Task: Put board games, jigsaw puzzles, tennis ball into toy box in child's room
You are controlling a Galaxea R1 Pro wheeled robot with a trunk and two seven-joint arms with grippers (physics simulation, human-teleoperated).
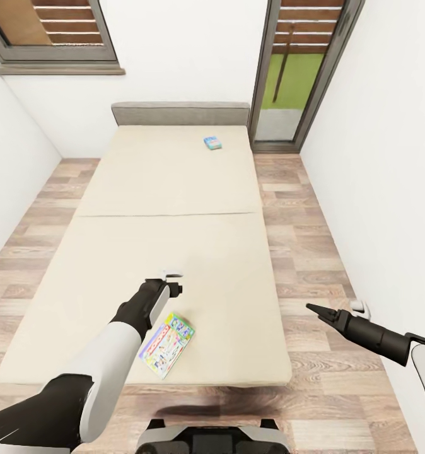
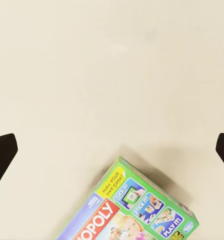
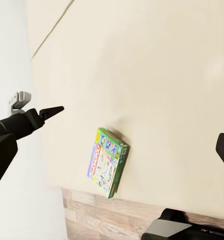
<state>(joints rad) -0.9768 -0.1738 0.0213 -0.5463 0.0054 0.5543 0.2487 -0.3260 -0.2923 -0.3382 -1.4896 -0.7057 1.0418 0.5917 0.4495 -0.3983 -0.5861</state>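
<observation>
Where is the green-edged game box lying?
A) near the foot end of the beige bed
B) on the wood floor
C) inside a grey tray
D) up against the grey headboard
A: the green-bordered flat game box lies flat on the plain beige mattress near its close edge, beside the left end effector.

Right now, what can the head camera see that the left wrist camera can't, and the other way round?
The head view takes in the whole bed, a small blue game box far up near the headboard, the wood floor, a window, a glass door, and both arms, with the left gripper above the mattress and the right gripper out over the floor. The left wrist view gets close enough to read lettering on the green-bordered game box. Both views share that box lying flat on the beige mattress.
</observation>
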